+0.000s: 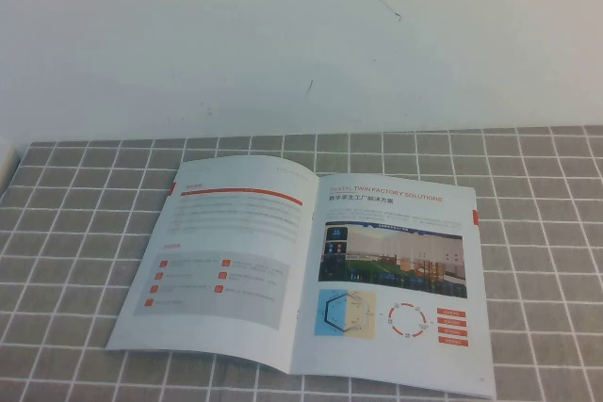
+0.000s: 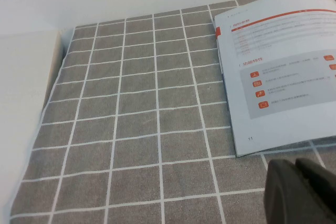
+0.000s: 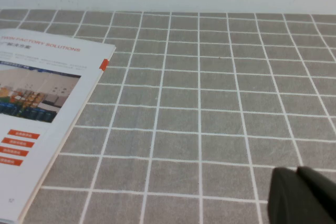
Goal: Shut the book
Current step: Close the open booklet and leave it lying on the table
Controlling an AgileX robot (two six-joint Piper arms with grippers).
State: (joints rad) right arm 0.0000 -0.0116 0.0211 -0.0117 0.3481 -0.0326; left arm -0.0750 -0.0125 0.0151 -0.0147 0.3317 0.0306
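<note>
Open book (image 1: 283, 270) lies flat mid-table on grey checked cloth (image 1: 75, 233), untouched; closing not begun. Left gripper (image 2: 295, 165) hovers off its near-left corner, right gripper (image 3: 297, 171) right of it; both seemingly pinched together, empty.

Book (image 2: 278, 51) is sliced off by the edge in both wrist views, its small print too fine to read. Left gripper (image 2: 296, 163), by the book's corner, and right gripper (image 3: 297, 171), over bare cloth (image 3: 199, 103), are both mostly cut off, fingers together.
</note>
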